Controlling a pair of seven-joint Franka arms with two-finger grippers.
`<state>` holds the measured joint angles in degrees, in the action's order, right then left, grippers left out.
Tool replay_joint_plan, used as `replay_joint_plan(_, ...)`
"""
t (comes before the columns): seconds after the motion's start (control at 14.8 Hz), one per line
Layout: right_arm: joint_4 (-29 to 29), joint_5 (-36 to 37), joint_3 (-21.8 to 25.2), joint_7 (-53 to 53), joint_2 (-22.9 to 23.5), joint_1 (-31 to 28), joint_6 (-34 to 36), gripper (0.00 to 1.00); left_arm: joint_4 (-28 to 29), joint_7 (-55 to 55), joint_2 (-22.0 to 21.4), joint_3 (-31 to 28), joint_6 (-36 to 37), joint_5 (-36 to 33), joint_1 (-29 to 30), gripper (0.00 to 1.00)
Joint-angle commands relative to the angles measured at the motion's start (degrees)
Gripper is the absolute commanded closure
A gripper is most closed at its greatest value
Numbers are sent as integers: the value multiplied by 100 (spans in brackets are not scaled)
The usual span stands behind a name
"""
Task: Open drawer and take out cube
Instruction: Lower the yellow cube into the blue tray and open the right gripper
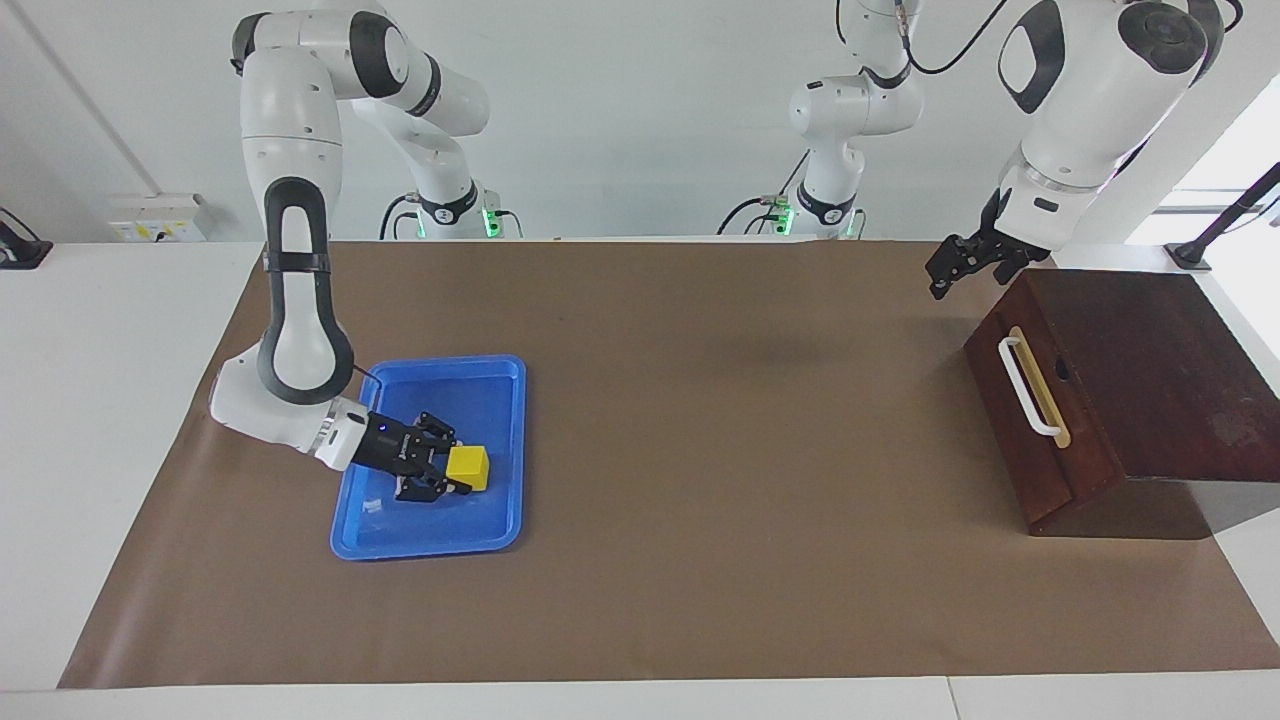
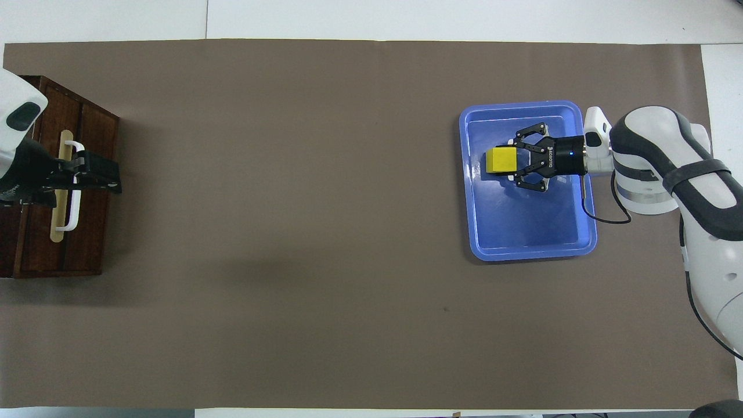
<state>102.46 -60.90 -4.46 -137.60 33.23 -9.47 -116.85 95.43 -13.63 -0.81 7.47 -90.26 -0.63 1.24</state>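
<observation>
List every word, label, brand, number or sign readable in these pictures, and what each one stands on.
No text can be read.
right gripper: small white lettering on its black body, too small to read.
cube, blue tray, drawer: no markings visible.

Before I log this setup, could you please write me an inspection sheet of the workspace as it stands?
Surface: brown mat covering a white table.
Drawer: drawer of the dark wooden box looks shut, its white handle free.
Cube: yellow cube over the blue tray, at the right arm's end of the table.
Clutter: small pale scrap in the tray.
Right gripper: right gripper low over the tray, fingers shut on the cube.
Left gripper: left gripper open, hanging above the box's corner, touching nothing.
Cables: black cable looping from the right wrist.
Surroundings: white wall, wall socket.
</observation>
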Motion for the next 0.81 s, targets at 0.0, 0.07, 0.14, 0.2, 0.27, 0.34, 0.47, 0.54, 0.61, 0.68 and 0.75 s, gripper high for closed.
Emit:
replay_joint_plan(0.0,-191,87,-81,-74,122,-90,66,100,-25,385,-15,87,227,-122,17,0)
replay_joint_plan(0.07,-191,78,-81,-74,122,-90,66,100,-42,405,-7,184,245,-104,51,0)
replay_joint_plan(0.14,-191,78,-81,-74,122,-90,66,100,-86,396,11,219,245,-104,43,0)
replay_joint_plan(0.2,-191,78,-81,-74,122,-90,58,100,-95,396,11,220,263,-104,17,0)
replay_joint_plan(0.27,-191,69,-81,-74,113,-73,57,100,-95,413,11,211,306,-104,25,0)
replay_joint_plan(0.34,-191,69,-81,-65,105,-73,49,100,-121,448,11,194,324,-104,25,0)
replay_joint_plan(0.47,-165,52,-81,92,43,-3,57,1,-461,458,141,202,533,-104,-1,0)
replay_joint_plan(0.54,-165,60,-73,206,17,6,57,0,-420,466,134,211,475,-78,8,0)
replay_joint_plan(0.61,-156,69,-73,277,-36,15,66,0,-350,519,90,211,448,-78,8,0)
replay_joint_plan(0.68,-156,69,-73,304,-36,15,66,0,-298,641,72,211,456,-78,25,0)
replay_joint_plan(0.75,-156,78,-73,348,-54,15,66,0,-297,799,64,202,474,-78,34,0)
